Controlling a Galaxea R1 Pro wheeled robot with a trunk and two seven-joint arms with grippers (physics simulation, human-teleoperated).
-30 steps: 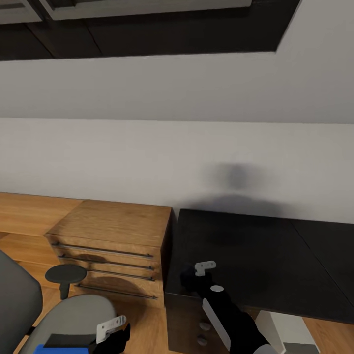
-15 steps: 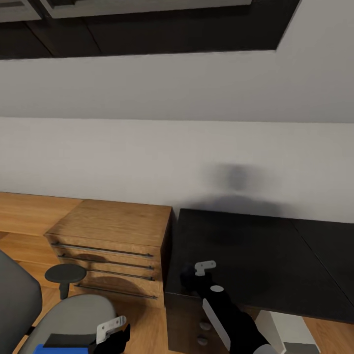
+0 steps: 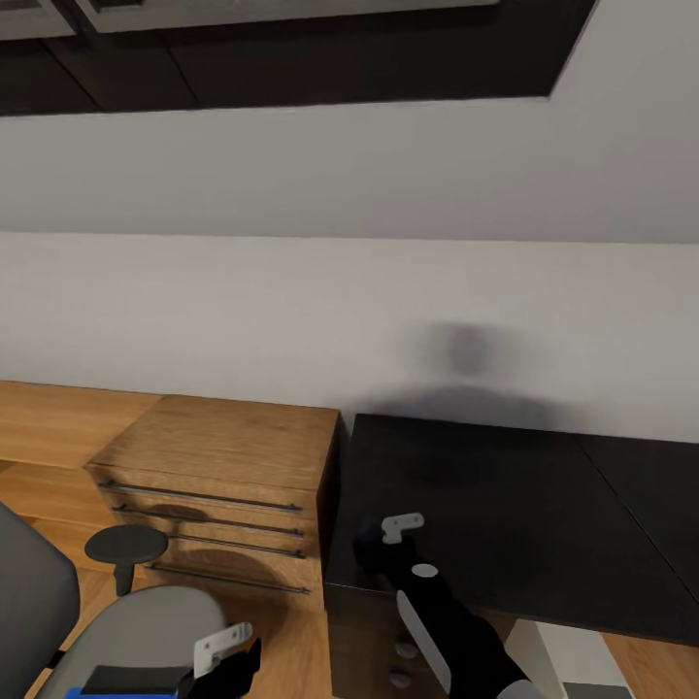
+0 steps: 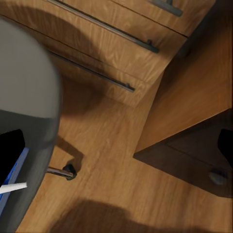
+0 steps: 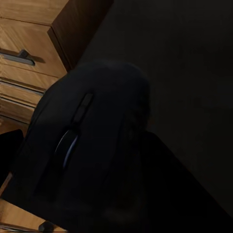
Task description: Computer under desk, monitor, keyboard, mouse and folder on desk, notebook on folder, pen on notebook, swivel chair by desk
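- the right gripper [image 3: 374, 546] sits over the near left corner of the dark tabletop [image 3: 505, 505], with its black arm running down toward the bottom of the head view.
- in the right wrist view a black mouse [image 5: 85, 155] lies right in front of the camera, large and close, above the tabletop [image 5: 194, 63]; the gripper appears clamped on the mouse, though the fingers themselves are too dark to make out.
- whether the mouse touches the tabletop or hangs just above it cannot be told.
- a wooden drawer unit [image 3: 218, 485] with long metal handles stands on the wood floor [image 3: 39, 417], just beside the left end of the tabletop.
- the grey swivel chair [image 3: 136, 631] stands in front of the drawer unit, its round armrest [image 3: 124, 546] raised beside the seat.
- a blue folder [image 3: 97, 692] lies on the chair seat at the bottom edge of the head view; its blue edge [image 4: 12, 182] also shows in the left wrist view.
- the left gripper [image 3: 228, 660] hangs low next to the chair seat, beside the folder; whether its fingers are apart or together cannot be told.
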